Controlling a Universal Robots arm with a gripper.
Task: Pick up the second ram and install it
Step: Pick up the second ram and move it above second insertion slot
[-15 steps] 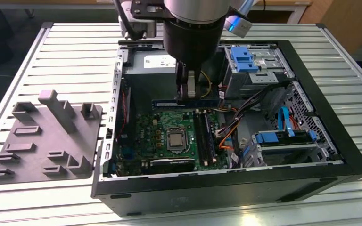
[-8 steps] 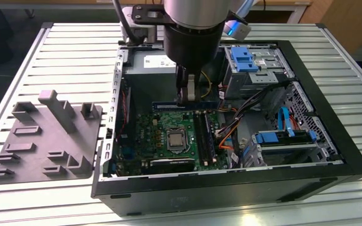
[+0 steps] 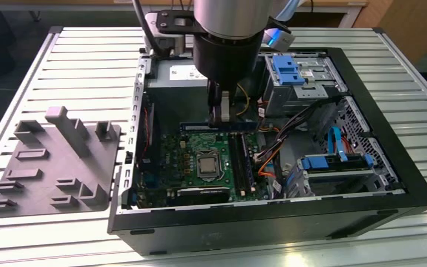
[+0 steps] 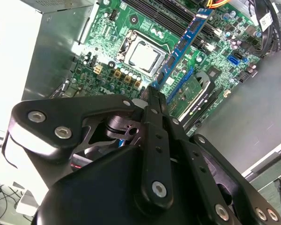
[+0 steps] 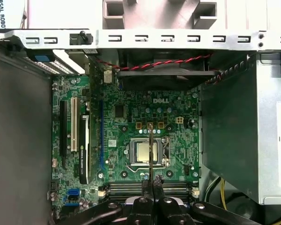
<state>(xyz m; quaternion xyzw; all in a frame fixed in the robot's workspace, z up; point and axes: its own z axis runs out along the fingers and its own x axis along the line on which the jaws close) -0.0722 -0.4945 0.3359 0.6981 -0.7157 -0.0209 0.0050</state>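
silver-grey arm with a black wrist; black tool linkages studded with silver screws.

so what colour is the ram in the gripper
The second ram is dark blue, clearest in the second wrist view.

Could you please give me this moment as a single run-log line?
gripper: shut on second ram | second ram: held over motherboard, not seated | arm: above open computer case

Long dark-blue second ram, level and on edge, in the gripper
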